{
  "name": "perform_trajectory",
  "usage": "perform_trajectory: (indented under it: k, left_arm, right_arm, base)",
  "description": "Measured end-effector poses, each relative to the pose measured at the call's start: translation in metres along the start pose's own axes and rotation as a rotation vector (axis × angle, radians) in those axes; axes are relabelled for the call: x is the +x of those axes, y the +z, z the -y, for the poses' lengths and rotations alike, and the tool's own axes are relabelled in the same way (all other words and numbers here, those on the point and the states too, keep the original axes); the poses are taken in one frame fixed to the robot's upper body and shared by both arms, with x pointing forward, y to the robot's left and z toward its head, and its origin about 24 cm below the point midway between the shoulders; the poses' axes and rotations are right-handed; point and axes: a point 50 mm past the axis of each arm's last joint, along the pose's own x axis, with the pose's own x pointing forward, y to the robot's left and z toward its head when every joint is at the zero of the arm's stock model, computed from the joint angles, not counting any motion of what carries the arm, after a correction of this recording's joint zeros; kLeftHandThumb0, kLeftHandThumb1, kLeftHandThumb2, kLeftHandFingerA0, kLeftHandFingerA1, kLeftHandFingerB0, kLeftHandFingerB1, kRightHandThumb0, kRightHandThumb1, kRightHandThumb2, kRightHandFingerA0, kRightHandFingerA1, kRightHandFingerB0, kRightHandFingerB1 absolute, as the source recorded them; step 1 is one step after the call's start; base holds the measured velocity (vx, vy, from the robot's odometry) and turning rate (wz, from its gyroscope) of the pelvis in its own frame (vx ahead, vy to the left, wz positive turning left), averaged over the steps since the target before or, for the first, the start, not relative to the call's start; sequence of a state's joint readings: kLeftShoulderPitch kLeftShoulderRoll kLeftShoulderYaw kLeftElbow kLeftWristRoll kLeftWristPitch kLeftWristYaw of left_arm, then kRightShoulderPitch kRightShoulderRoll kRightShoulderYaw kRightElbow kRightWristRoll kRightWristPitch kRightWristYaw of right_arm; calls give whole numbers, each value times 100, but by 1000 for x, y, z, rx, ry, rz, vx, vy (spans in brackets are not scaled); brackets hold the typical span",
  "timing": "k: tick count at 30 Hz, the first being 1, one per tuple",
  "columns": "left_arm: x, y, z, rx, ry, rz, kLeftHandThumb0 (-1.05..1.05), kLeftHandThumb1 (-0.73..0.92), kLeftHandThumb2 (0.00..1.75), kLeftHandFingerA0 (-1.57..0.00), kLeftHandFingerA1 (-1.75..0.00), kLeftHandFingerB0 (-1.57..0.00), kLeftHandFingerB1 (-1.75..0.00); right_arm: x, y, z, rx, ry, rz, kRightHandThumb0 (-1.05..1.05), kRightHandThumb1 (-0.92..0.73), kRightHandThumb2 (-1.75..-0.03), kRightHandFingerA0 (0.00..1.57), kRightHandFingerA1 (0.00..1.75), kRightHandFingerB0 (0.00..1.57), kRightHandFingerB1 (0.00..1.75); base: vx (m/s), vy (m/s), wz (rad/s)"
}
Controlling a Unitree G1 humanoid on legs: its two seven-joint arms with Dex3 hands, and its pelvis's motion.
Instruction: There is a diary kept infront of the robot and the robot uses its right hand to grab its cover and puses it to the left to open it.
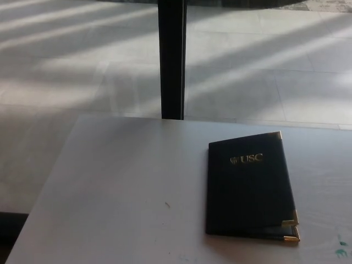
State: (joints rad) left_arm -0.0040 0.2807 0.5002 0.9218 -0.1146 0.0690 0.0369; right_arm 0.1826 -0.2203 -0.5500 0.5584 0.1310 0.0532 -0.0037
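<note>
Neither of my hands shows here, so I cannot tell how my fingers stand, spread or pressed together, and nothing of my arms reaches into the head view.

Nearest to me, at the lower right edge of the table (pixel 110 181), sits a small green smear (pixel 342 250), to the right of the diary and apart from it. The diary (pixel 250 190) lies flat on the pale table top, right of its middle. Its dark cover is closed, though at the near right corner the cover stands slightly lifted off the pages, so that two gold corner caps (pixel 291 226) show one above the other. Another gold cap marks the far right corner. Gold lettering reading USC (pixel 247 159) runs across the upper part of the cover. To the left of the diary, well apart from it, a tiny reddish speck (pixel 167 205) rests on the bare surface.

Beyond the diary, past the far edge of the table, a black upright post (pixel 172 58) rises from behind the table, left of the diary's line. Farther still spreads a light tiled floor (pixel 264 66), crossed by slanting bands of sun and shadow.
</note>
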Motion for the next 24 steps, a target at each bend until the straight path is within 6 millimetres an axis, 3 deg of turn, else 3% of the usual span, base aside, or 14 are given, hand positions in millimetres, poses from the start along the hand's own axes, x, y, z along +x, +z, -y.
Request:
perform_trajectory:
  k: [7, 10, 11, 14, 15, 16, 20, 21, 22, 23, 24]
  left_arm:
    - [3, 15, -15, -215, 84, 37, -84, 92, 98, -37, -82, -34, -69]
    - [3, 17, -20, -283, 112, 45, -85, 92, 102, -36, -82, -28, -67]
    - [3, 17, -21, -297, 118, 45, -86, 92, 103, -34, -81, -26, -66]
    - [3, 18, -25, -350, 142, 49, -85, 92, 101, -34, -82, -26, -66]
    - [3, 18, -27, -369, 149, 50, -85, 92, 101, -34, -81, -25, -65]
    - [3, 18, -28, -382, 154, 50, -86, 92, 102, -35, -82, -26, -66]
    - [2, 18, -32, -432, 176, 51, -85, 92, 100, -37, -82, -29, -66]
    - [2, 17, -33, -443, 182, 50, -80, 91, 124, -37, -79, -31, -67]
    - [2, 17, -34, -452, 186, 50, -85, 92, 102, -36, -83, -26, -65]
    - [2, 17, -35, -461, 190, 50, -85, 92, 103, -35, -81, -26, -65]
    - [2, 17, -36, -470, 194, 50, -84, 92, 103, -35, -82, -26, -65]
  right_arm:
    - [-3, 24, 30, 200, -111, 102, -78, -92, -77, 41, 111, 36, 89]
    - [-5, 32, 41, 276, -150, 132, -71, -92, -84, 37, 116, 32, 90]
    - [-5, 33, 44, 295, -160, 139, -75, -92, -80, 46, 120, 36, 93]
    - [-6, 40, 54, 383, -207, 162, -72, -92, -81, 43, 126, 33, 96]
    - [-6, 42, 58, 416, -224, 171, -68, -82, -122, 60, 102, 35, 80]
    - [-6, 44, 60, 441, -236, 178, -69, -92, -81, 42, 126, 33, 99]
    - [-7, 55, 72, 561, -295, 212, -74, -92, -82, 40, 127, 27, 104]
    - [-8, 58, 76, 597, -315, 221, -76, -92, -82, 45, 132, 30, 104]
    - [-8, 60, 79, 624, -330, 227, -75, -92, -82, 39, 136, 26, 107]
    - [-9, 63, 82, 648, -345, 235, -79, -79, -119, 62, 106, 35, 83]
    - [-10, 68, 86, 680, -361, 246, -74, -78, -120, 63, 103, 35, 81]
  base:
    - [0, 0, 0]
    - [0, 0, 0]
    - [0, 0, 0]
    - [0, 0, 0]
    - [0, 0, 0]
    - [0, 0, 0]
    - [0, 0, 0]
    - [0, 0, 0]
    - [0, 0, 0]
    - [0, 0, 0]
    - [0, 0, 0]
